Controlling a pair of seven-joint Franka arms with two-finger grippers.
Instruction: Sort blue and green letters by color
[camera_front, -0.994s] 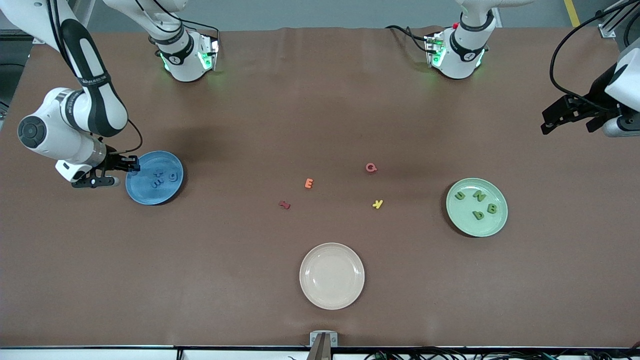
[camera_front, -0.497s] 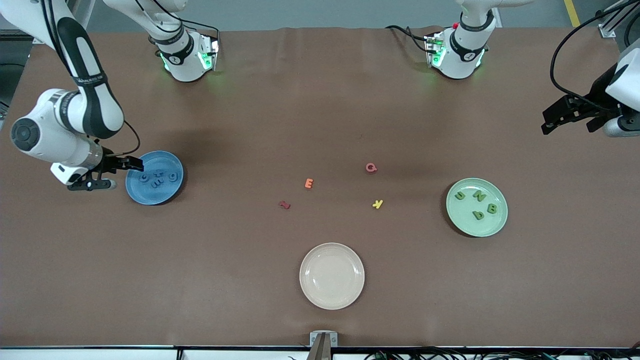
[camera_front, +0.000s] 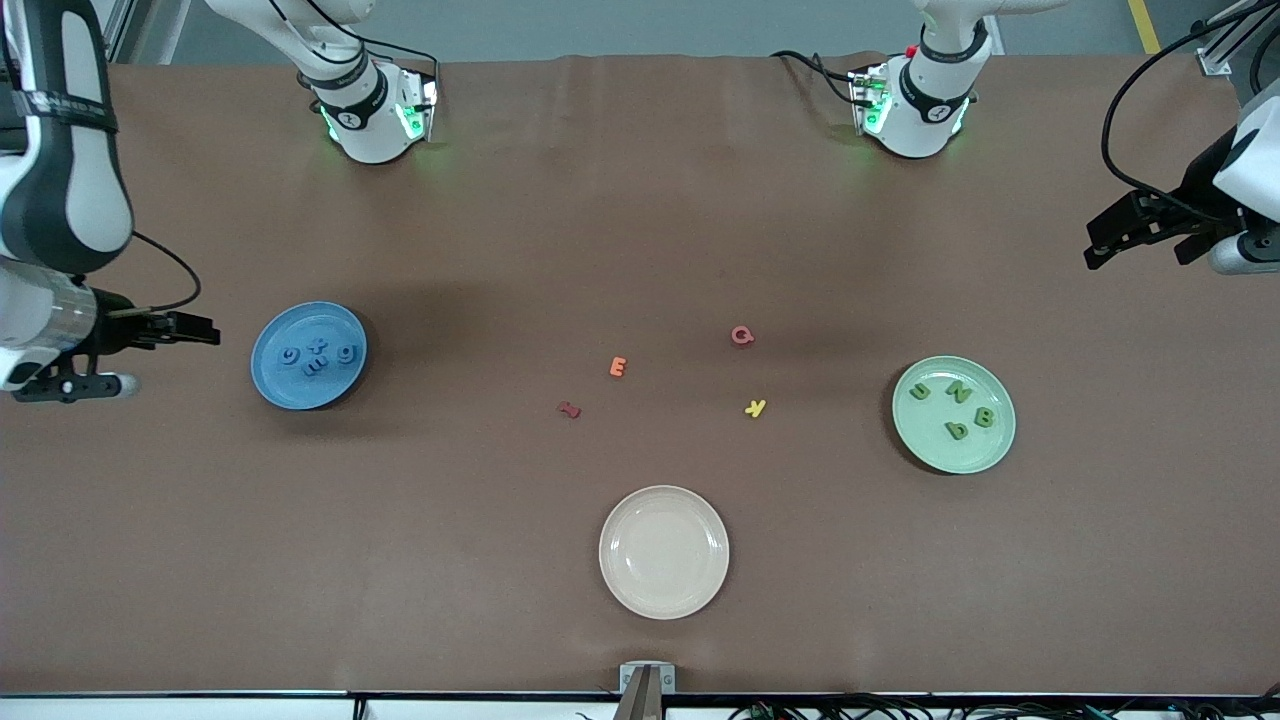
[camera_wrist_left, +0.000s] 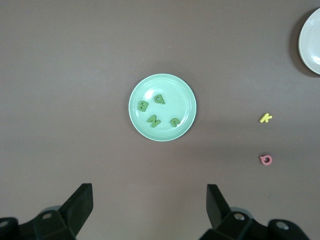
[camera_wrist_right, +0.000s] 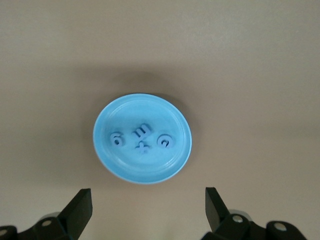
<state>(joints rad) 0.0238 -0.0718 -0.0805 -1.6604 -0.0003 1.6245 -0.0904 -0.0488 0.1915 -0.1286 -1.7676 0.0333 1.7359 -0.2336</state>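
Several blue letters (camera_front: 318, 357) lie together in the blue plate (camera_front: 300, 390) toward the right arm's end of the table; the right wrist view shows these blue letters (camera_wrist_right: 142, 138) inside the blue plate (camera_wrist_right: 145, 107). My right gripper (camera_front: 175, 360) hangs open and empty beside that plate, off its rim, and its own view shows the same right gripper (camera_wrist_right: 147, 192). Several green letters (camera_front: 955, 407) sit in the green plate (camera_front: 953, 462). My left gripper (camera_front: 1135, 258) waits open over the table's end, looking down on the green plate (camera_wrist_left: 162, 80).
A cream plate (camera_front: 664, 552) stands near the table's front edge. Between the coloured plates lie an orange E (camera_front: 618, 367), a pink Q (camera_front: 742, 335), a yellow K (camera_front: 756, 407) and a dark red piece (camera_front: 569, 409).
My right gripper opened over the blue plate, left a blue letter in it, and drew back off the plate toward its end of the table. The left arm has not moved.
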